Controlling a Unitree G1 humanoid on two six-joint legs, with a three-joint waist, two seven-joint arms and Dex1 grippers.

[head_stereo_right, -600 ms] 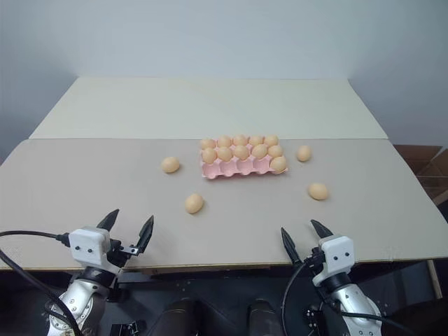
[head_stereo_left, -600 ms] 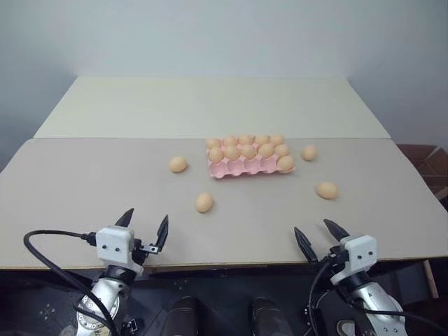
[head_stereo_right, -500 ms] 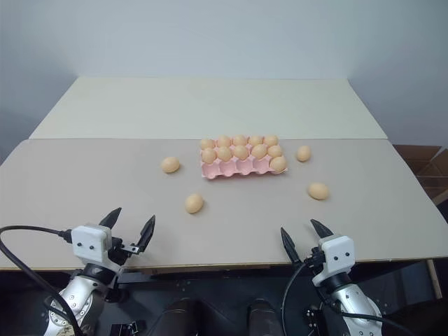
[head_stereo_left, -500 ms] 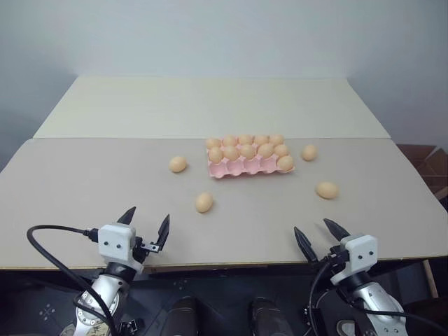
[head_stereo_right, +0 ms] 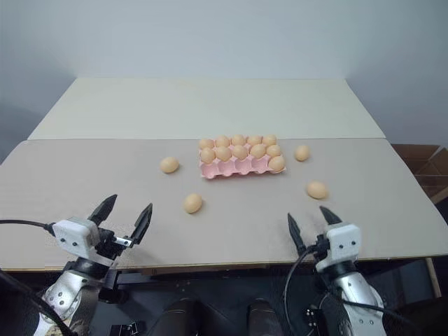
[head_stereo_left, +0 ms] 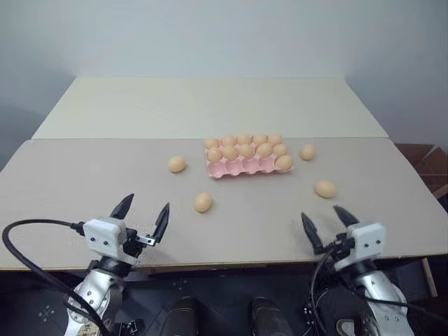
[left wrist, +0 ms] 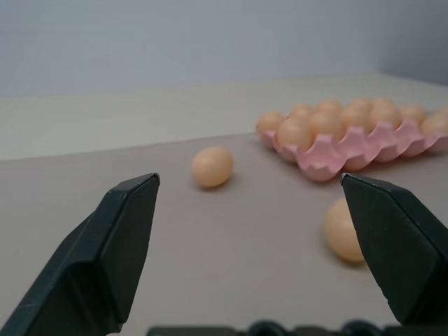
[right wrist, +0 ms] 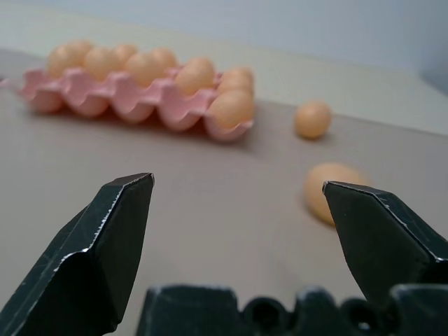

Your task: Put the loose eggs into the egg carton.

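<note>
A pink egg carton (head_stereo_left: pixel 246 166) sits mid-table with several eggs in its back cups and a front row empty but for one egg at its right end. Loose eggs lie around it: one to its left (head_stereo_left: pixel 176 164), one nearer me (head_stereo_left: pixel 203 202), one beside its right end (head_stereo_left: pixel 307 152), one further right and nearer (head_stereo_left: pixel 325 189). My left gripper (head_stereo_left: pixel 143 214) is open at the table's near edge, left of the near egg (left wrist: pixel 346 230). Open as well, my right gripper (head_stereo_left: pixel 326 222) hovers at the near edge, short of the right-hand egg (right wrist: pixel 334 191). Neither holds anything.
The carton rests on a beige table (head_stereo_left: pixel 84 182) made of two joined boards, with a seam running across behind the carton. A brown cardboard box (head_stereo_left: pixel 428 164) stands off the table's right side. A black cable (head_stereo_left: pixel 35 231) loops from my left wrist.
Both grippers have lifted slightly and tipped up over the table's near edge; the left has shifted a little leftward. The eggs and carton lie as before.
</note>
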